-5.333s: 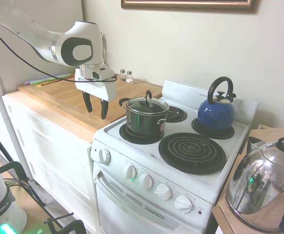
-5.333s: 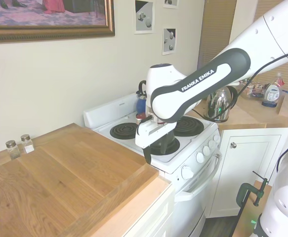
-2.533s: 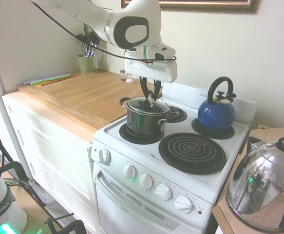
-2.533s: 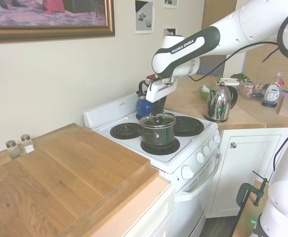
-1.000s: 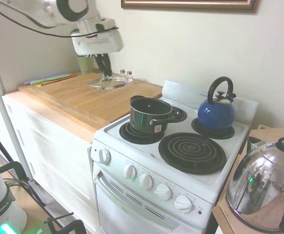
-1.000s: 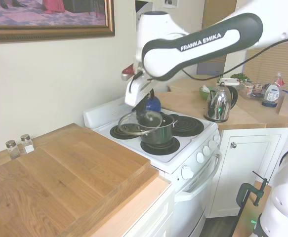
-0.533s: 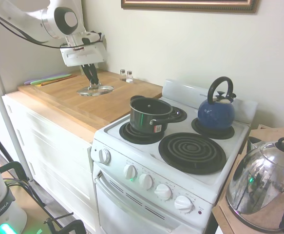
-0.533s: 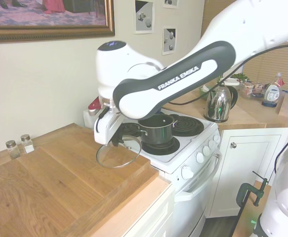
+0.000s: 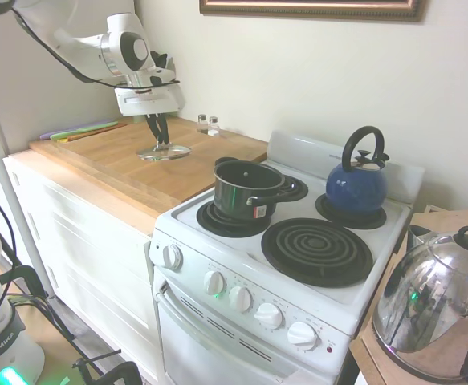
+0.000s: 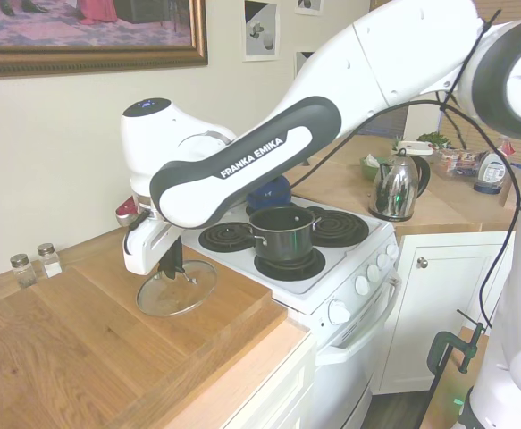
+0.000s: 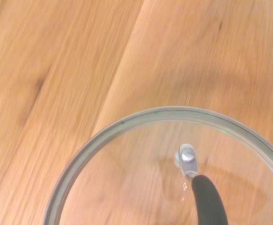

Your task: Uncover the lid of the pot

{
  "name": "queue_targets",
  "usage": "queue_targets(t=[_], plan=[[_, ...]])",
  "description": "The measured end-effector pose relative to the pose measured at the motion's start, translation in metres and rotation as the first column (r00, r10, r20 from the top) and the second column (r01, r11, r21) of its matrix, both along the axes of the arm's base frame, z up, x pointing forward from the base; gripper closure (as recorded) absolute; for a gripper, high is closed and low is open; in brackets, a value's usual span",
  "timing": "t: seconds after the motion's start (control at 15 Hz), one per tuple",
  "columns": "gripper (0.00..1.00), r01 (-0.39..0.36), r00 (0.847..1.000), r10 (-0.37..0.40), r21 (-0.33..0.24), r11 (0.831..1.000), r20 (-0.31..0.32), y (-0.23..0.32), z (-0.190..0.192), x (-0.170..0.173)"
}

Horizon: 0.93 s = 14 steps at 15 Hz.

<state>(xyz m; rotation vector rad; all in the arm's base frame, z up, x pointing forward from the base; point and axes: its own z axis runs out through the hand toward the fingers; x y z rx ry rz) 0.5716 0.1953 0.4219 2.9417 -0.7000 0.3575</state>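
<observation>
From where I stand, the upper left of the first exterior view holds the white arm, its tool (image 9: 160,135) pointing straight down with its fingers closed together on the dark knob of the lid (image 9: 163,151). The glass lid sits low over the wooden counter (image 9: 113,164) in the left-centre of that frame, still held clear of the wood. In the second exterior view the same lid (image 10: 177,288) shows lower left, hanging under the tool (image 10: 174,268) near the counter's edge, and the wrist view shows its metal rim (image 11: 127,123) with wood grain visible through the glass. Moving right, the pot (image 9: 248,190) stands open on the front left burner of the white stove (image 9: 298,273), well apart from the lid, its dark inside exposed. Further right sits a blue kettle (image 9: 356,183) on a back burner, and at the far lower right a shiny steel kettle (image 9: 430,305). To my eye the uncovering itself is done and the step in hand is setting the lid down. Next calls for easing it flat onto the wood, letting the fingers part, and lifting clear without dragging the knob.
</observation>
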Motion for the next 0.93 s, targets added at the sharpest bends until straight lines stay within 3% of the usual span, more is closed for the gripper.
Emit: queue_targets(t=[0.33, 0.93], plan=[[1.00, 0.025, 1.000, -0.025, 0.004, 1.000, -0.019, -0.004, -0.015, 0.030], [1.00, 0.048, 0.997, -0.049, -0.016, 0.999, -0.061, -0.022, -0.048, 0.046]])
